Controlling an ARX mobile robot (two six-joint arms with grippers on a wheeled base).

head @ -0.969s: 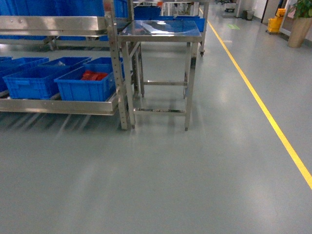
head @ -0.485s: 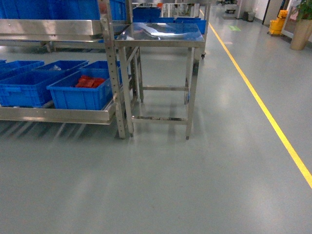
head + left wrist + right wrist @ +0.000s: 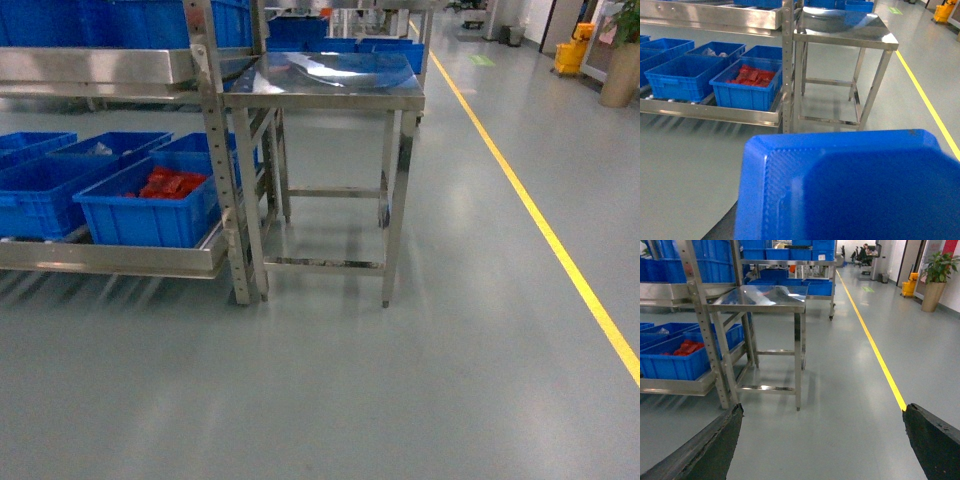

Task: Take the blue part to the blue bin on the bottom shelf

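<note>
The blue part (image 3: 850,190) fills the lower half of the left wrist view, held off the floor right before the camera. My left gripper (image 3: 840,220) is shut on it, its fingers hidden behind the plastic. The bottom shelf (image 3: 110,258) runs along the left of the head view, and the blue bin (image 3: 35,200) sits on it left of a like crate holding red packets (image 3: 165,185). My right gripper (image 3: 822,440) is open and holds nothing, with its dark fingers (image 3: 715,445) wide apart over the bare floor. Neither gripper shows in the head view.
A steel table (image 3: 325,80) stands against the rack's upright post (image 3: 222,200), right of the crates. A yellow floor line (image 3: 540,220) runs down the aisle on the right. More blue crates (image 3: 100,20) fill the upper shelf. A potted plant (image 3: 935,275) stands far right.
The rack, crates and table have grown larger and slid down and left in the head view, so the base has rolled nearer to them.
</note>
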